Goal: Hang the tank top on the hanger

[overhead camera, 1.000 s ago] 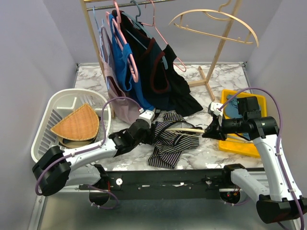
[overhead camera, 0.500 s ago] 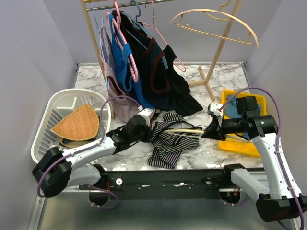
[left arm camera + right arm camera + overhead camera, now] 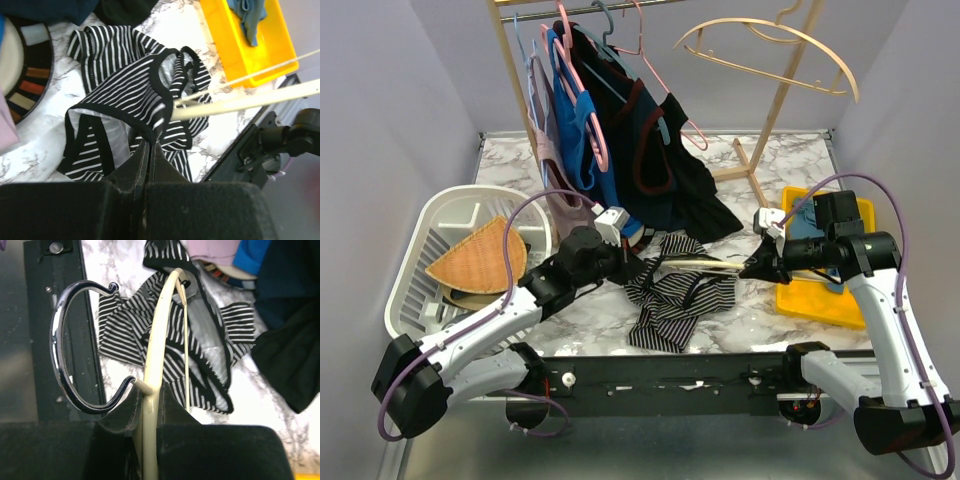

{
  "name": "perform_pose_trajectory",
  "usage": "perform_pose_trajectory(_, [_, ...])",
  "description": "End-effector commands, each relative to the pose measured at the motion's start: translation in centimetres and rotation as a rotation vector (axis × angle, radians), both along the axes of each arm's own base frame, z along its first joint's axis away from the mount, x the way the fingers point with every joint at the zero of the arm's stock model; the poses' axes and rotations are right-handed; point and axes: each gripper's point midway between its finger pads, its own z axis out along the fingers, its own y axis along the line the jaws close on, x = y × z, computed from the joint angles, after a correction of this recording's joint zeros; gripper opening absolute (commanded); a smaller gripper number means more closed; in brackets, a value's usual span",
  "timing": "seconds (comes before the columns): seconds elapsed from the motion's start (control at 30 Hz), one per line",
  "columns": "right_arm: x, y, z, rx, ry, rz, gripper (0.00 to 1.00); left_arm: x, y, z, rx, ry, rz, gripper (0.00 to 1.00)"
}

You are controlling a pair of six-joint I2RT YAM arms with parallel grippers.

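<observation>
The tank top (image 3: pixel 672 298), thin black-and-white stripes with black edging, lies crumpled on the marble table in front of the arms. My left gripper (image 3: pixel 631 267) is shut on its black edging, seen close up in the left wrist view (image 3: pixel 149 142), with the tank top (image 3: pixel 122 90) hanging from the jaws. The hanger (image 3: pixel 705 264), a cream wooden arch, reaches into the garment. My right gripper (image 3: pixel 753 270) is shut on it beside its metal hook (image 3: pixel 64 352). In the right wrist view the hanger (image 3: pixel 161 325) runs up from my gripper (image 3: pixel 152 392) into the tank top (image 3: pixel 202 357).
A white basket (image 3: pixel 420 270) holding a woven fan stands at the left. A yellow tray (image 3: pixel 820 295) with teal cloth sits at the right. Behind, a wooden rack (image 3: pixel 775 105) carries dark garments (image 3: pixel 650 150), pink hangers and another cream hanger (image 3: pixel 770 50).
My left gripper has shut on the tank top's edge and risen, lifting the cloth along the hanger. The right gripper has risen slightly with the hanger.
</observation>
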Motion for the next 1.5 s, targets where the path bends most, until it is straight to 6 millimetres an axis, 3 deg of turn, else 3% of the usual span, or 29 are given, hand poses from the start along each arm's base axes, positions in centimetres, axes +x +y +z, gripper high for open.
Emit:
perform_pose_trajectory(0.0, [2.0, 0.2, 3.3, 0.031, -0.17, -0.016, 0.0, -0.2, -0.9, 2.8, -0.107, 0.009, -0.037, 0.0])
perform_pose_trajectory(0.27, [2.4, 1.2, 2.5, 0.081, -0.137, 0.047, 0.01, 0.0, -1.8, 8.1, -0.325, 0.009, -0.047, 0.0])
perform_pose_trajectory(0.5, [0.8, 2.0, 2.0, 0.148, -0.114, 0.127, 0.0, 0.4, -1.2, 10.0, -0.396, 0.008, -0.01, 0.0])
perform_pose_trajectory(0.63, [0.0, 3.1, 3.3, 0.256, -0.155, 0.207, 0.0, 0.0, -1.9, 10.9, -0.456, 0.035, -0.05, 0.0])
perform_pose_trajectory(0.8, [0.5, 3.9, 4.3, 0.317, -0.172, 0.266, 0.0, -0.6, -2.6, 13.1, -0.495, 0.026, -0.108, 0.0])
perform_pose_trajectory(0.9, [0.2, 3.9, 5.1, 0.316, -0.18, 0.31, 0.0, -0.4, -1.9, 13.1, -0.403, 0.004, -0.093, 0.0])
perform_pose_trajectory(0.93, [-0.7, 3.7, 5.9, 0.308, -0.145, 0.314, 0.0, 0.0, -1.4, 12.9, -0.369, -0.012, -0.074, 0.0])
perform_pose_trajectory(1.1, [-1.1, 3.4, 4.8, 0.278, -0.147, 0.324, 0.0, 0.2, 1.8, 11.7, -0.168, -0.061, -0.007, 0.0])
perform_pose_trajectory(1.3, [-2.0, 4.2, 6.6, 0.389, -0.148, 0.336, 0.0, -0.9, 1.2, 11.1, -0.111, -0.018, -0.105, 0.0])
perform_pose_trajectory(1.47, [-2.4, 4.8, 7.1, 0.399, -0.115, 0.362, 0.0, -0.5, 0.9, 12.2, -0.095, -0.045, -0.13, 0.0])
